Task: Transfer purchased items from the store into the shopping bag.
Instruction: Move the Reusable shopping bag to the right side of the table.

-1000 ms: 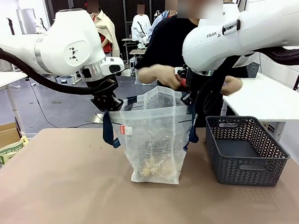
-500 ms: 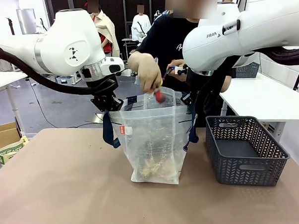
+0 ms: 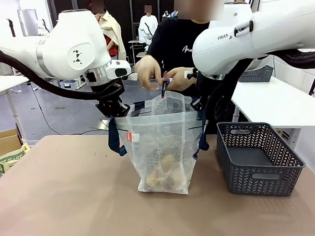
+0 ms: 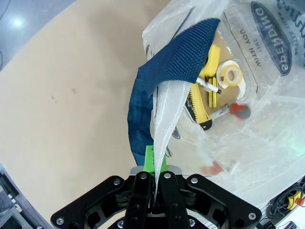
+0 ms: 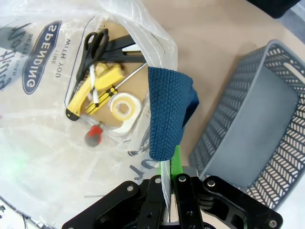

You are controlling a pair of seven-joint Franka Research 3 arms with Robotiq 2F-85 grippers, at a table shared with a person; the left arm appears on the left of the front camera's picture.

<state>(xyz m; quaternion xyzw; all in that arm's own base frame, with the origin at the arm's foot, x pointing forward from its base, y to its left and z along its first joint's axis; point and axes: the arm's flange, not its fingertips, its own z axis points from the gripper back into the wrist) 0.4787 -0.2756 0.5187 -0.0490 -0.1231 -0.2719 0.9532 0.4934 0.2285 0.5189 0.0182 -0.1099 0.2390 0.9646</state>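
Left gripper (image 4: 155,164) and right gripper (image 5: 170,167) each clamp shut on the rim of the shopping bag (image 3: 164,144). Beneath them it holds scissors (image 5: 93,45), a yellow utility knife (image 5: 110,74) and a tape roll (image 5: 122,110)

Front view: set on the robot's side, looking across the table (image 3: 65,197) at the person (image 3: 176,45). Far enough back to take in both arms, the bag (image 3: 161,144) and the basket (image 3: 257,159).

Left wrist view: from above the bag, looking straight down past the left gripper (image 4: 156,160), very near the bag's rim.

Right wrist view: looking down the same way, past the right gripper (image 5: 170,164), from the bag's other side.

Shared by both wrist views: the bag's inside, with the same tape roll (image 4: 232,75). Shared by right wrist and front views: the basket.
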